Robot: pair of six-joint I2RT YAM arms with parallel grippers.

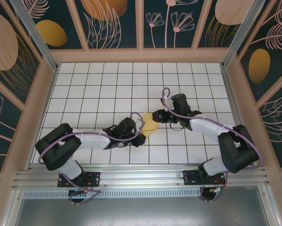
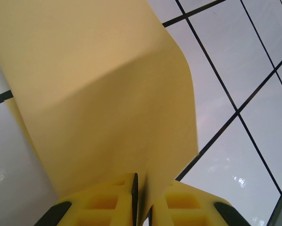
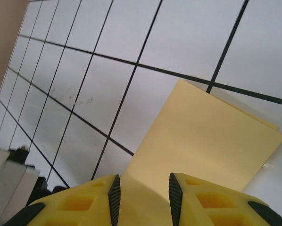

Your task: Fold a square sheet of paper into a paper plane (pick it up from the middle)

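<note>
Nearest the arm bases, the left gripper (image 2: 141,198) is slightly open around one edge of the yellow sheet of paper (image 1: 150,125) — the paper rises bowed from between its jaws. The sheet sits mid-table (image 1: 108,89), between the two grippers, and a second layer shows along one edge. Just beyond, to the right, the right gripper (image 3: 142,195) has its jaws apart — the paper lies below the gap.

Left pincer (image 2: 140,200) slightly open, right pincer (image 3: 142,197) apparently ajar, both wrists low and near each other.
</note>
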